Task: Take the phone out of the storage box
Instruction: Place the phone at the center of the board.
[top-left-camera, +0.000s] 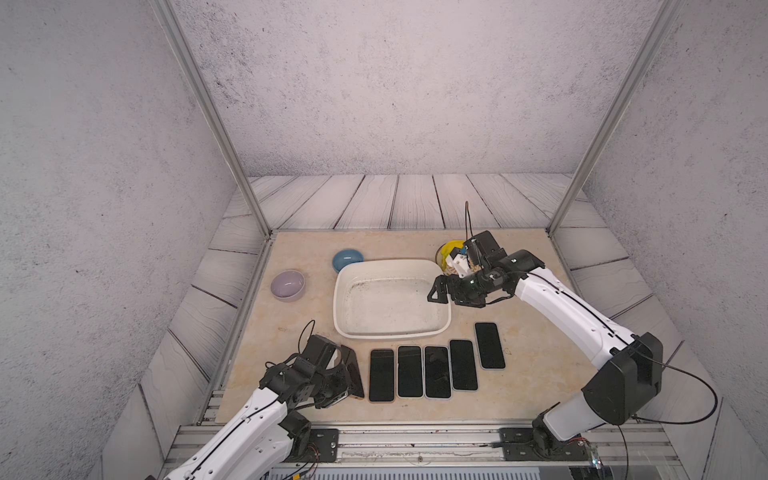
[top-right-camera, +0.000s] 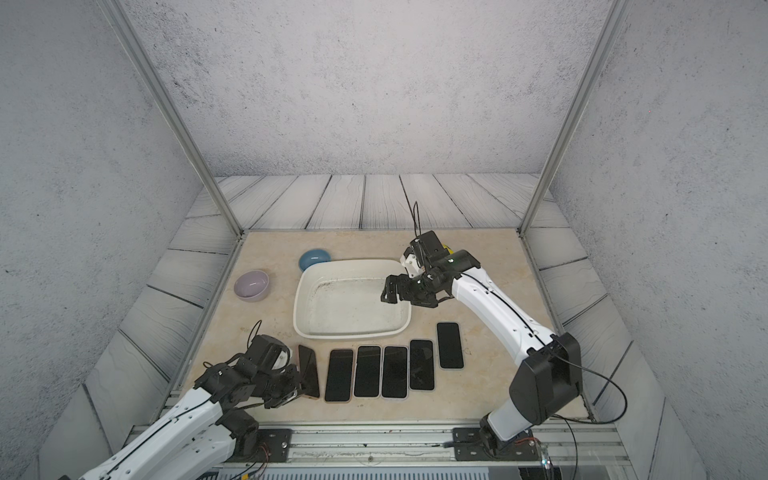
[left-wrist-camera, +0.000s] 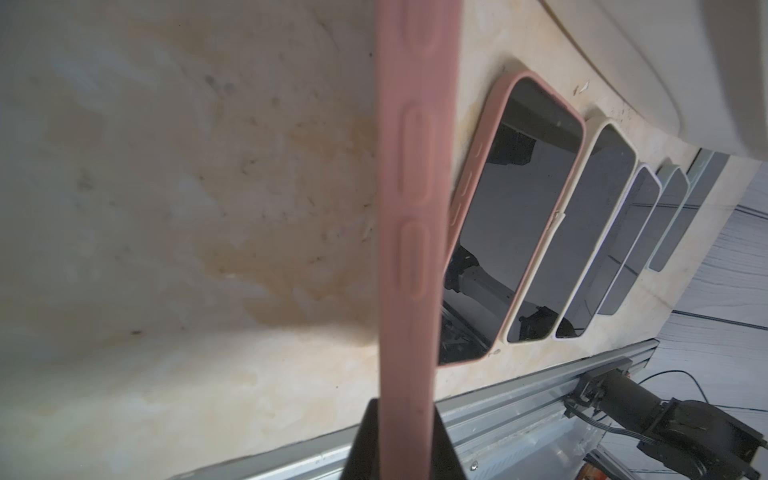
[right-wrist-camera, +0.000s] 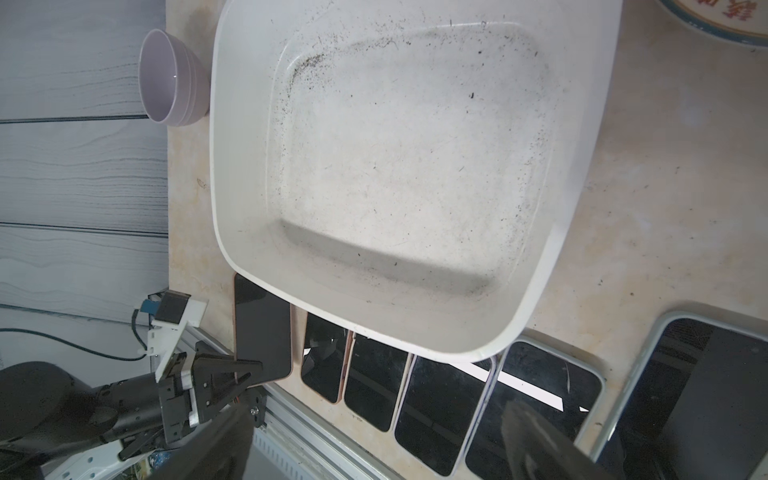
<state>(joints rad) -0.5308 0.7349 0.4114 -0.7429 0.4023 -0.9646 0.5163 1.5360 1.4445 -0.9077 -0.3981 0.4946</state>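
Left wrist view gives us the left gripper (left-wrist-camera: 409, 419) clamped on the pink-cased phone (left-wrist-camera: 411, 187), which stands on its long edge outside the storage box (top-left-camera: 390, 334). Just beside it, five phones (top-left-camera: 437, 372) lie screen-up in a row before the box. A lilac bowl (top-left-camera: 286, 284) and blue bowl (top-left-camera: 347, 259) sit leftward. Our left arm reaches in low. Our right gripper (top-left-camera: 436, 291), jaws wide, hovers at the box's right rim, elbow bent.
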